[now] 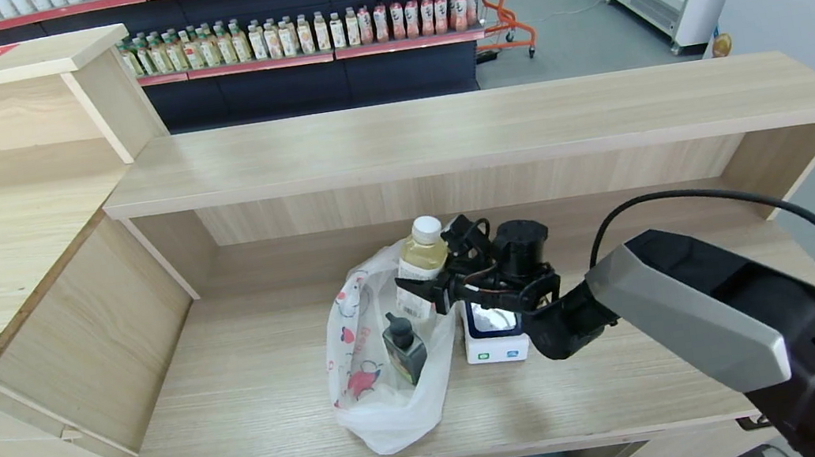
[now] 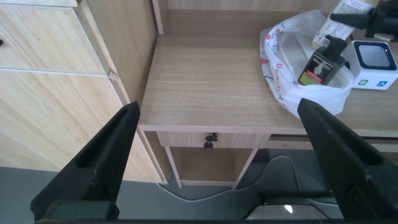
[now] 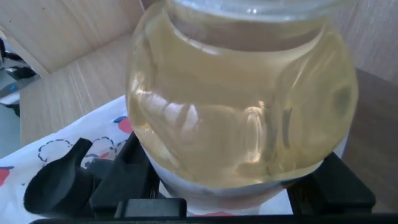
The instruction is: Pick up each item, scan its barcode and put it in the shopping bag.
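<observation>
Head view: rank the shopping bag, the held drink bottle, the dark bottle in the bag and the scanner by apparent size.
1. shopping bag
2. drink bottle, in the right gripper
3. dark bottle and scanner: alike; scanner partly hidden, so unranked.

Left gripper [image 2: 219, 118] splayed wide, held high; right arm [image 1: 707, 314] extended forward, right gripper [image 1: 431, 273] clamping bottle [image 1: 423, 255]

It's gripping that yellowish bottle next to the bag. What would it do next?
Probably lower the bottle into the shopping bag and let go: the right gripper holds it at the bag's open mouth, beside the scanner, and a dark bottle already sits inside.
</observation>
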`<state>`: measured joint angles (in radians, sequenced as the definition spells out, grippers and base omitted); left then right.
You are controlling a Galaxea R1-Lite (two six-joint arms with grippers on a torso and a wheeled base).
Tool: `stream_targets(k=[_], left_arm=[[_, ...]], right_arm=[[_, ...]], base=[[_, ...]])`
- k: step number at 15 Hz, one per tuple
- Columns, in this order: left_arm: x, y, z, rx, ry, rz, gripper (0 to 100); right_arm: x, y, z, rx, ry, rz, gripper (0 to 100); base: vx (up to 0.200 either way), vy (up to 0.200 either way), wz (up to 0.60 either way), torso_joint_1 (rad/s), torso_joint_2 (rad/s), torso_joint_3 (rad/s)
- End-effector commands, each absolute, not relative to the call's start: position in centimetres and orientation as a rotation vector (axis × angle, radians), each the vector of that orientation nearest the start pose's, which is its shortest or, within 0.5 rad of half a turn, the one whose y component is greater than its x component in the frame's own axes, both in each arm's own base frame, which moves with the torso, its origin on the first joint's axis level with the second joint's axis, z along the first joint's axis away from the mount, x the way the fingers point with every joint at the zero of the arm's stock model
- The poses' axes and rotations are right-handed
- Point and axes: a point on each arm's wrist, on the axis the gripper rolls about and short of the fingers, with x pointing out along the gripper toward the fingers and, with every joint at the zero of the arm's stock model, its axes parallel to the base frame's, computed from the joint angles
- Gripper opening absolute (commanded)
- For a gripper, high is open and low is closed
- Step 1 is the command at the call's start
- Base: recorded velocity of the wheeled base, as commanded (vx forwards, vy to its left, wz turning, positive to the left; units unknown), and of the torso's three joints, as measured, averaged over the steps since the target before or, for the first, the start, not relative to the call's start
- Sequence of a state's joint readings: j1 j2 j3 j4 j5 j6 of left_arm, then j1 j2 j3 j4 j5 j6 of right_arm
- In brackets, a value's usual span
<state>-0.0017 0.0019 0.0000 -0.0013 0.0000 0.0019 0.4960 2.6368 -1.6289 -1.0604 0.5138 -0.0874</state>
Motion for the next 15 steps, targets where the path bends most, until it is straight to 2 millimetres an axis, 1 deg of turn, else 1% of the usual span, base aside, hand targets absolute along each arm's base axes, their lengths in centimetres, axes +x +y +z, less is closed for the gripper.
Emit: stream_targets(k=[1, 3, 4, 5, 7, 11, 12, 15], left_arm=[[-2.3, 0.0, 7.6, 0.002, 0.002, -0.002, 100], [-2.3, 0.0, 7.6, 0.002, 0.0, -0.002, 100], [-2.3, 0.0, 7.6, 0.002, 0.002, -0.002, 100], [-2.3, 0.0, 7.6, 0.002, 0.002, -0.002, 100], [-2.3, 0.0, 7.6, 0.003, 0.0, -0.002, 100], [-2.3, 0.0, 7.6, 0.002, 0.002, -0.002, 100], [-2.3, 0.0, 7.6, 0.003, 0.002, -0.002, 100], [-2.3, 0.0, 7.6, 0.002, 0.002, -0.002, 100]], right_arm=[[45.8, 27.1, 2.9, -0.088, -0.11, 1.022, 0], [46.0, 27.4, 2.8, -0.088, -0.109, 1.027, 0], [46.2, 28.7, 2.5, -0.09, -0.115, 1.045, 0], [46.2, 28.9, 2.2, -0.103, -0.125, 1.047, 0], [46.3, 28.9, 1.1, -0.144, -0.13, 1.046, 0], [46.7, 28.5, 0.3, -0.163, -0.133, 1.035, 0], [46.8, 28.4, 0.2, -0.166, -0.135, 1.033, 100], [47.0, 28.0, 0.7, -0.165, -0.141, 1.025, 100]], base=[[0.0, 0.0, 0.0, 0.0, 0.0, 0.0], [0.0, 0.0, 0.0, 0.0, 0.0, 0.0], [0.0, 0.0, 0.0, 0.0, 0.0, 0.0], [0.0, 0.0, 0.0, 0.0, 0.0, 0.0], [0.0, 0.0, 0.0, 0.0, 0.0, 0.0], [0.0, 0.0, 0.0, 0.0, 0.0, 0.0], [0.0, 0.0, 0.0, 0.0, 0.0, 0.0], [0.0, 0.0, 0.0, 0.0, 0.0, 0.0]])
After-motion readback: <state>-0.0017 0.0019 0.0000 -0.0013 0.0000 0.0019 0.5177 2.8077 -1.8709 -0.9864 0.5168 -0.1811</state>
